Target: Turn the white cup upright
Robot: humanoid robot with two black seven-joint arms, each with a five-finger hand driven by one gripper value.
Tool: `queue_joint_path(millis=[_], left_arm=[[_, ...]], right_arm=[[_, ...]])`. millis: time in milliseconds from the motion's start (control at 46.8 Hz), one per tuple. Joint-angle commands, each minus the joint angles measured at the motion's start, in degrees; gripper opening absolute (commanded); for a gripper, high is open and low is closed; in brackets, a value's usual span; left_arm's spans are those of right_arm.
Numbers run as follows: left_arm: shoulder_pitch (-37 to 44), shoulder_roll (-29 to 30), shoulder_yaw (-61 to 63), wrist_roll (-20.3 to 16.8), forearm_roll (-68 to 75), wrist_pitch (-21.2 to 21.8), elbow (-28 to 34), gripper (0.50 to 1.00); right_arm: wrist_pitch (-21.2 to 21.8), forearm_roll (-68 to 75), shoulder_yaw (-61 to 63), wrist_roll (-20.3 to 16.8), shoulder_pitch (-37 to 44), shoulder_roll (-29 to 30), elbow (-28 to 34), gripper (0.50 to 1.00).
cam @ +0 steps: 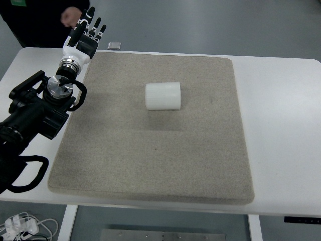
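Lying on its side, the white cup [163, 95] rests on the grey felt mat [150, 165], in the mat's far half and about on the mat's centre line, its long axis running left-right across the picture. Which end is the mouth cannot be told from this view. A soft shadow falls on the mat just on the near side of the cup. Nothing touches the cup. It sits well apart from the fingers [91, 26] of the left hand [86, 36], to their right and nearer the camera. That hand is raised over the far-left corner of the mat, fingers extended and slightly fanned, pointing away from the camera; they are released and hold nothing. The white wrist cuff and black forearm [35, 108] run back from the hand toward the picture's left edge, crossing the left border of the mat, with a black cable loop [25, 173] hanging near the table's near-left side. The mat lies flat on a white table [281, 130], whose bare surface shows to the right of the mat and along the far edge. Just right of the fingertips, on the far table edge, lies a small flat dark object [114, 45]; too small to identify. Beyond the fingers, at the far-left corner, a person's hand [71, 16] and dark sleeve show, close to the fingertips but apart. White cables [22, 226] lie on the floor below the table's near-left corner.
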Motion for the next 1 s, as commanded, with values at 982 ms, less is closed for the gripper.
queue_joint_path(millis=[982], left_arm=[[-2.3, 2.2, 1.7, 0.0, 12.8, -0.9, 0.0, 0.996]], right_arm=[[0.0, 0.0, 0.0, 0.0, 0.0, 0.0, 0.0, 0.952]])
